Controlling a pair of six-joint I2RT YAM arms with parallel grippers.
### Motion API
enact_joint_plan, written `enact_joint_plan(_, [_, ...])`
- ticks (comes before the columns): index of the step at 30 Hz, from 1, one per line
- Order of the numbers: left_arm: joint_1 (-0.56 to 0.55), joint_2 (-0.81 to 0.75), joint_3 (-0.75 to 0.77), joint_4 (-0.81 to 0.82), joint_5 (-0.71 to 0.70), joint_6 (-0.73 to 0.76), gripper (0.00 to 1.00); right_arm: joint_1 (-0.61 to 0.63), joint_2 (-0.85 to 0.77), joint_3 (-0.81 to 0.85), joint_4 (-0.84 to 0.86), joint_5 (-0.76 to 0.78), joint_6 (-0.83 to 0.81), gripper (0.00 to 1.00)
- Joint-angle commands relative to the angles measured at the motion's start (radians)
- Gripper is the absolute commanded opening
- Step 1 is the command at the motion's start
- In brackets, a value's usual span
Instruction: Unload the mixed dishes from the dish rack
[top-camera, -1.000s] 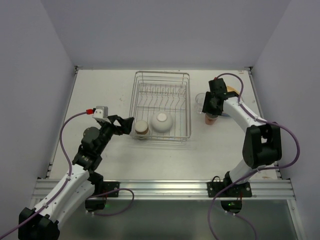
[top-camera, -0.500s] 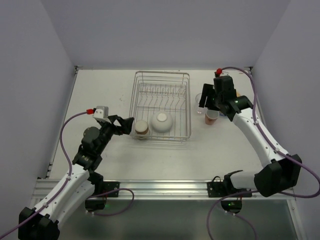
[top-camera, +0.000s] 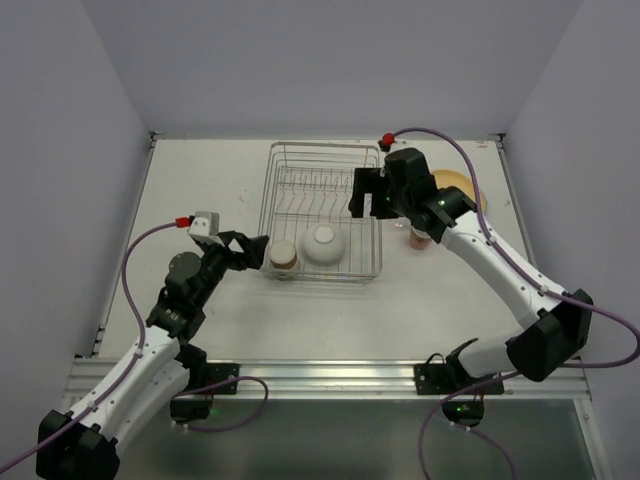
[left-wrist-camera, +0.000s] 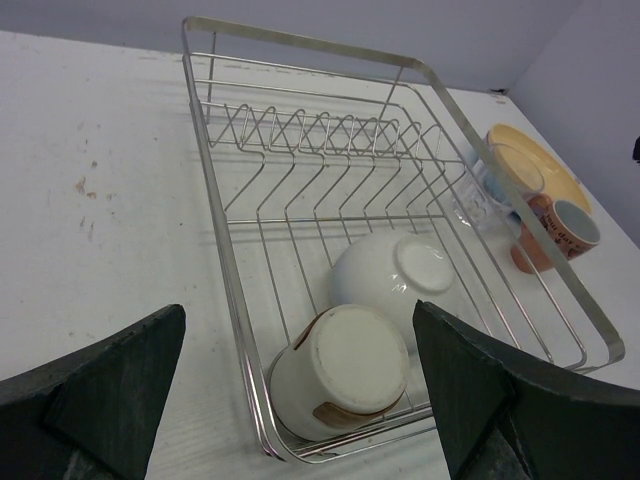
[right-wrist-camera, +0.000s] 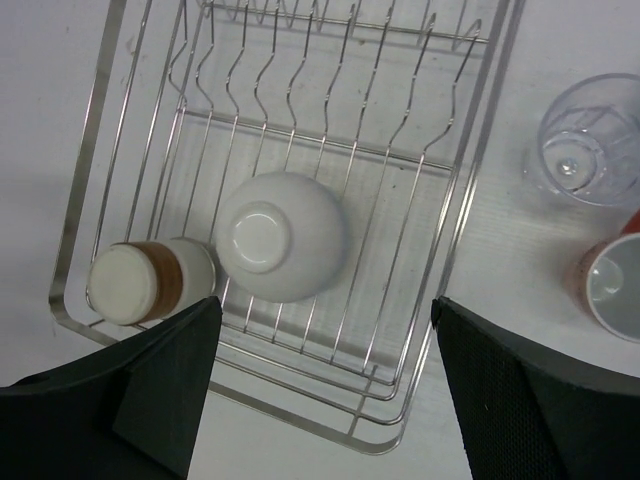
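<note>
The silver wire dish rack (top-camera: 325, 146) holds an upturned white bowl (top-camera: 324, 243) and a small brown cup (top-camera: 283, 255) standing upside down in the near-left corner. My left gripper (top-camera: 258, 250) is open and empty just left of the cup, which shows between its fingers in the left wrist view (left-wrist-camera: 335, 370). My right gripper (top-camera: 366, 200) is open and empty above the rack's right side, and the bowl (right-wrist-camera: 280, 235) shows below it. The salmon-pink mug (top-camera: 422, 237), the clear glass (right-wrist-camera: 588, 140) and the yellow-orange plate (top-camera: 455, 185) stand on the table right of the rack.
The rack's upright tines (left-wrist-camera: 310, 130) are bare. The plate, the glass (left-wrist-camera: 500, 185) and the mug (left-wrist-camera: 555, 235) crowd the strip between the rack and the right wall. Grey walls close in the table on three sides.
My right arm has swung left from the mug, which stays on the table, to above the rack's right side. The left arm has not moved.
</note>
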Motion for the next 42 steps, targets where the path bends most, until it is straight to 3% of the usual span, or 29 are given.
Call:
enact_joint_plan(1, [0.007,-0.011,-0.002,0.017,0.000,0.024,1.00,0.048,0.059,0.051,0.043,-0.015,-0.006,0.89])
enact_joint_plan(8, [0.007,-0.022,-0.002,0.014,0.000,0.023,1.00,0.114,0.198,0.119,0.044,0.013,-0.003,0.90])
enact_joint_plan(9, [0.007,-0.022,-0.002,0.012,0.000,0.023,1.00,0.126,0.226,0.122,0.046,0.022,0.000,0.96])
enact_joint_plan(11, [0.007,-0.027,-0.002,0.009,0.000,0.023,1.00,0.138,0.250,0.129,0.051,0.045,0.004,0.99])
enact_joint_plan(35, [0.000,-0.016,0.001,0.008,0.000,0.018,1.00,0.192,0.524,0.237,0.035,0.143,0.098,0.99])
enact_joint_plan(42, [0.000,-0.010,0.003,0.006,0.000,0.020,1.00,0.192,0.551,0.243,0.009,0.146,0.107,0.89])
